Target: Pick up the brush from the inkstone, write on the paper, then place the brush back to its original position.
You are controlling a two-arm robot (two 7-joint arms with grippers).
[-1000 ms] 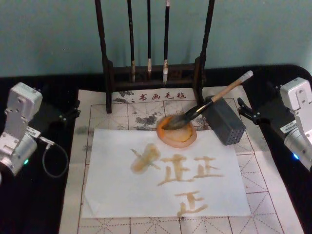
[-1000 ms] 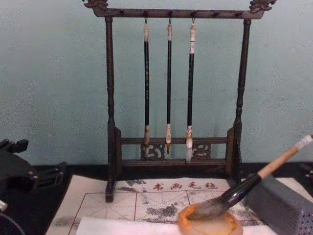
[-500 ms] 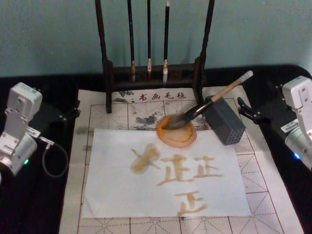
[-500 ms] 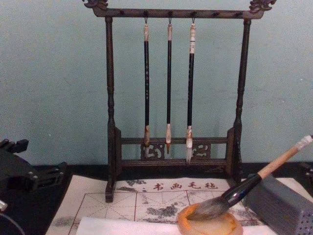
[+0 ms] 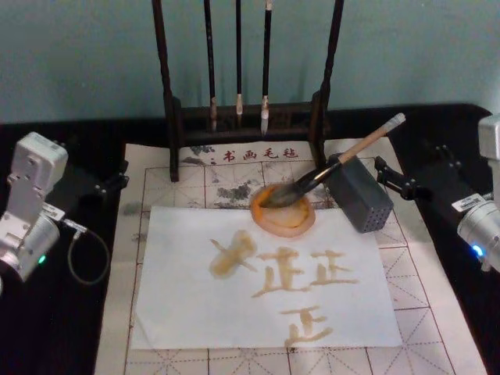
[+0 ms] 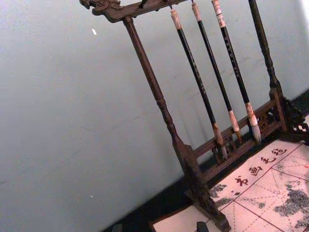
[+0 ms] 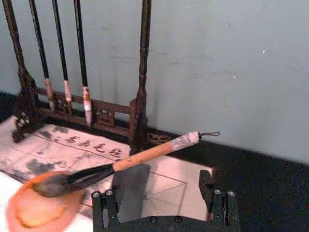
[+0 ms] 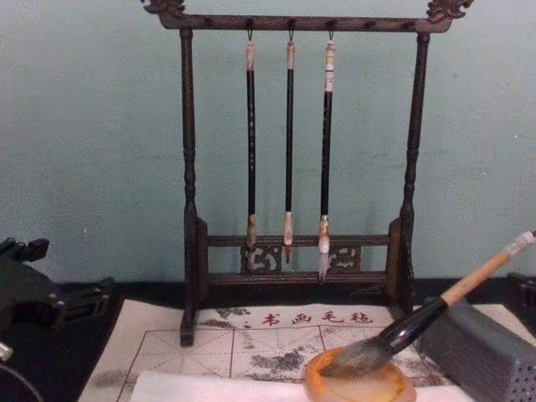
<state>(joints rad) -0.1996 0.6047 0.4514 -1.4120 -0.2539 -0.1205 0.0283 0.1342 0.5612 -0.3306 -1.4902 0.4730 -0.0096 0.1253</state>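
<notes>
Bristles of the big brush (image 5: 328,168) are lying in the round orange inkstone (image 5: 301,226), in the middle of the table, just past the far edge of the paper (image 5: 187,305). The brush handle is leaning up to the right, resting on the top of the grey block (image 5: 363,199). Nothing is holding it. The paper is already showing orange marks.

The right claw (image 5: 387,176) is hanging on the right side, near the grey block but not touching it or the brush. It is spread wide with nothing in it. The left claw (image 5: 117,178) is sitting far off on the left, and it is also spread wide.

I am thinking about what could go wrong. The brush is only leaning, so a small bump to the grey block could make it roll off. Then the wet tip could be dragging ink over the paper. A claw coming in too low could also be pushing the inkstone and spilling it.
</notes>
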